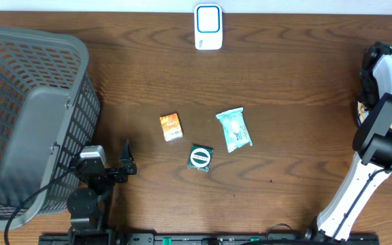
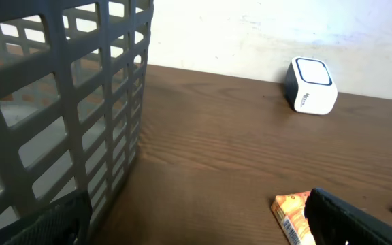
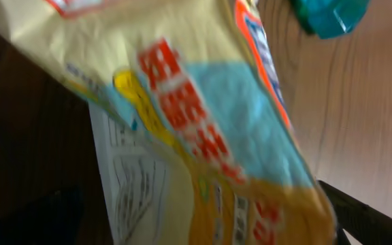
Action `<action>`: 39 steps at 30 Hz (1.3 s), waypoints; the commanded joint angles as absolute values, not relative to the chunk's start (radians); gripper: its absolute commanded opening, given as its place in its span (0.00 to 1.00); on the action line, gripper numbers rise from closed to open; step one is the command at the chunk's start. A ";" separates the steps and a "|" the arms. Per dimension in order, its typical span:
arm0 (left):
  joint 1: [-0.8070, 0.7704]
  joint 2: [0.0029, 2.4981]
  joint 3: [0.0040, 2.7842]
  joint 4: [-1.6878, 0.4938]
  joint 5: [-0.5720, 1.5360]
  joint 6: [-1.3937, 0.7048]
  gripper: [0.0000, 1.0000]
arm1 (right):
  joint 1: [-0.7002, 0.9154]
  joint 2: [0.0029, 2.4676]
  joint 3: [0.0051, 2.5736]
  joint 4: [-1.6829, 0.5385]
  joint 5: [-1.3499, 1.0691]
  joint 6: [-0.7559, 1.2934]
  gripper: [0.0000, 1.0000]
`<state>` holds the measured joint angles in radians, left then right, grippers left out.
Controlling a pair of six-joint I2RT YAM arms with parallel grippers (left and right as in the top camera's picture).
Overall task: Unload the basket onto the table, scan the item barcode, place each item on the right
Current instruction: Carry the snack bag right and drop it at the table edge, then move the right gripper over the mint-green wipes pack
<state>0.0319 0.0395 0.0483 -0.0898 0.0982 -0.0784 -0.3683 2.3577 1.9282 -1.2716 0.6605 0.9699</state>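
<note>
**Desk:** What did your right jaws have, out at the table's right edge?

**Arm:** A yellow packet printed in red and blue filled my right wrist view. It was blurred and close against my right gripper. Those jaws were spread wide and did not clasp it.

**Desk:** And the left?

**Arm:** My left gripper was spread wide, holding nothing, just beside the grey basket. The white scanner sat at the table's far edge, well apart from the packet.
</note>
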 commanded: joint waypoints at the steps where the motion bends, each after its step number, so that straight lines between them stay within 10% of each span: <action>1: 0.033 0.039 0.027 -0.112 0.103 -0.087 0.98 | -0.340 2.213 1.947 -1.280 0.638 1.016 0.99; 15: 0.033 0.039 0.027 -0.112 0.103 -0.087 0.98 | 0.061 1.910 1.946 -1.287 0.343 0.766 0.88; 28: 0.033 0.039 0.027 -0.112 0.103 -0.087 0.98 | 0.607 1.936 1.655 -1.141 0.456 0.746 0.99; 39: 0.033 0.039 0.027 -0.112 0.103 -0.087 0.98 | 0.694 1.937 1.352 -0.826 0.528 0.677 0.85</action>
